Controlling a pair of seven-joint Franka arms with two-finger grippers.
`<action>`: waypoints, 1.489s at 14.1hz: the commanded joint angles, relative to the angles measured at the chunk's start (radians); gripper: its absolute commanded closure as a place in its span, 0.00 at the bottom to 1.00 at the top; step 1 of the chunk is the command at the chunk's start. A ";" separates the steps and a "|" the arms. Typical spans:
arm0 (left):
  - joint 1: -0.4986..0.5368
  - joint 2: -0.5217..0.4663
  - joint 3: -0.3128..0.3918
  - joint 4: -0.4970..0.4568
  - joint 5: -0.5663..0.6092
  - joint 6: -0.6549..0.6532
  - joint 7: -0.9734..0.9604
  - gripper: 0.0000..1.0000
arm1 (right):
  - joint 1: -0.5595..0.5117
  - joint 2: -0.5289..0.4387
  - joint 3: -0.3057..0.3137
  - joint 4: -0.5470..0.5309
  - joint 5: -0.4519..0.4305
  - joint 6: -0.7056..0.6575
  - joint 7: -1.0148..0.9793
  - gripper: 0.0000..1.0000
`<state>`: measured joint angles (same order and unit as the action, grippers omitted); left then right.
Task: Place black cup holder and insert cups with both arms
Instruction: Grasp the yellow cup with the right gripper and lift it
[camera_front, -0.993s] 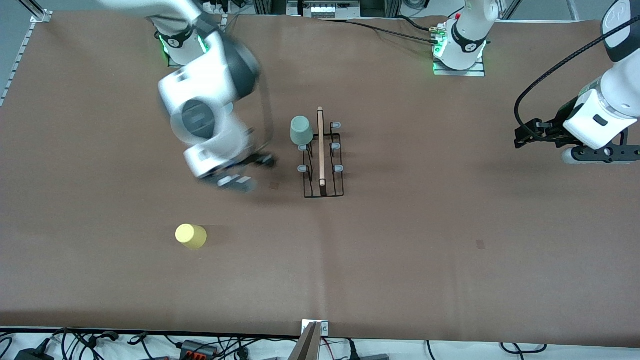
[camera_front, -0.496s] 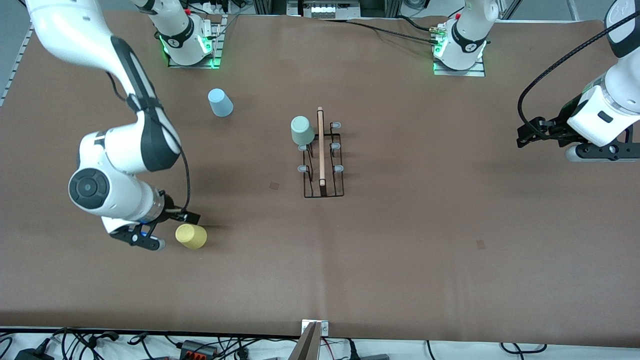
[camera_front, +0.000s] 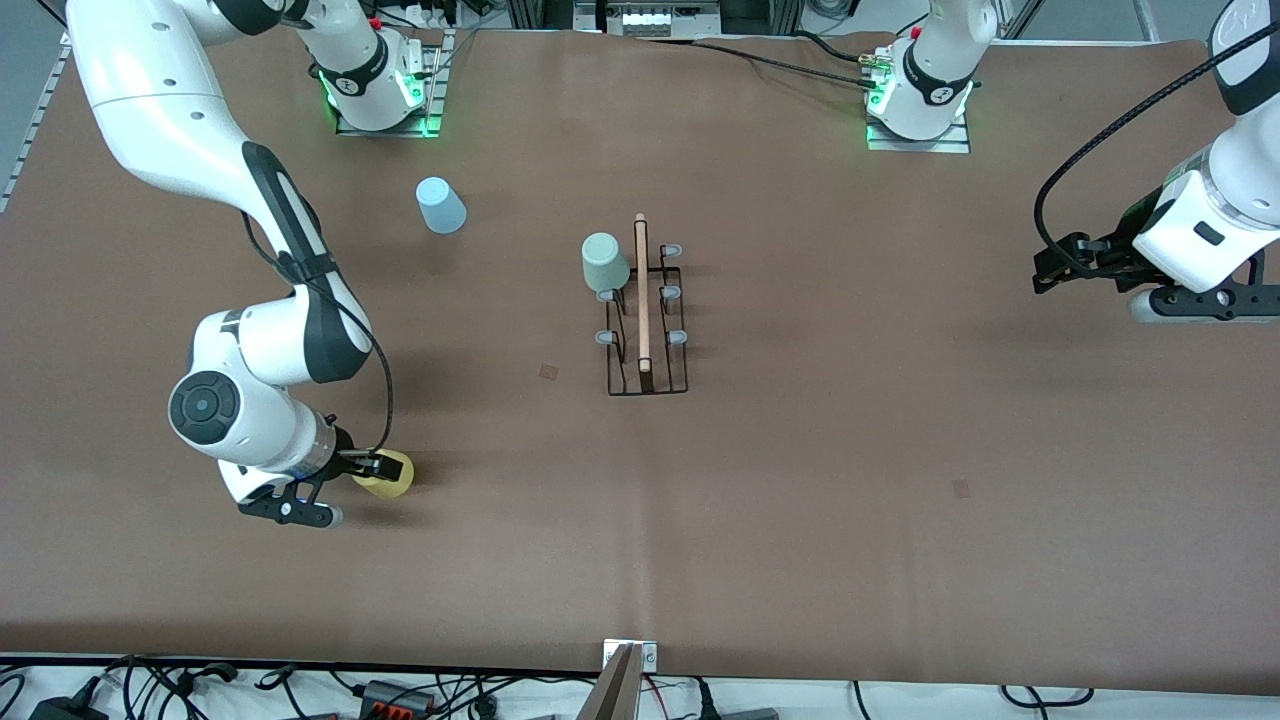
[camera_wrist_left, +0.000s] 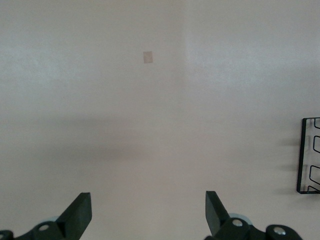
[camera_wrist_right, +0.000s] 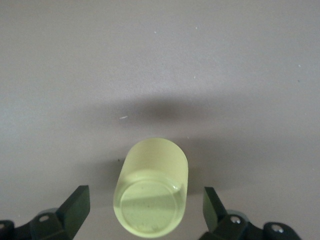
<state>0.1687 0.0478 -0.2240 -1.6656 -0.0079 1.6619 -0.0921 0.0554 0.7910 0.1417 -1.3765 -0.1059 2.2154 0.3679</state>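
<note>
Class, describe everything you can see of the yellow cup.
The yellow cup is a small, plain, handleless tumbler, apparently smooth plastic. It stands upside down on the brown table, flat base up, toward the right arm's end and nearer the front camera than the rack. The right claw is open around it, a finger on either side, apparently not yet touching.

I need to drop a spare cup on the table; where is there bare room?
Bare: the wide stretch between the black cup holder and the waiting left gripper. Crowded: around the yellow cup, flanked by the open right gripper, and near the blue cup.
</note>
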 joint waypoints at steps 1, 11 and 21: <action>0.011 -0.006 -0.012 0.014 0.020 -0.024 0.009 0.00 | -0.005 0.024 0.009 0.030 -0.017 0.010 -0.036 0.00; 0.012 -0.006 -0.012 0.014 0.019 -0.024 0.006 0.00 | -0.009 0.045 0.009 0.028 -0.017 0.006 -0.130 0.00; 0.012 -0.005 -0.011 0.014 0.019 -0.024 0.008 0.00 | 0.004 -0.021 0.025 0.027 -0.009 -0.106 -0.116 0.76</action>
<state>0.1704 0.0478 -0.2240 -1.6656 -0.0078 1.6571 -0.0921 0.0567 0.8154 0.1500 -1.3595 -0.1066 2.1907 0.2523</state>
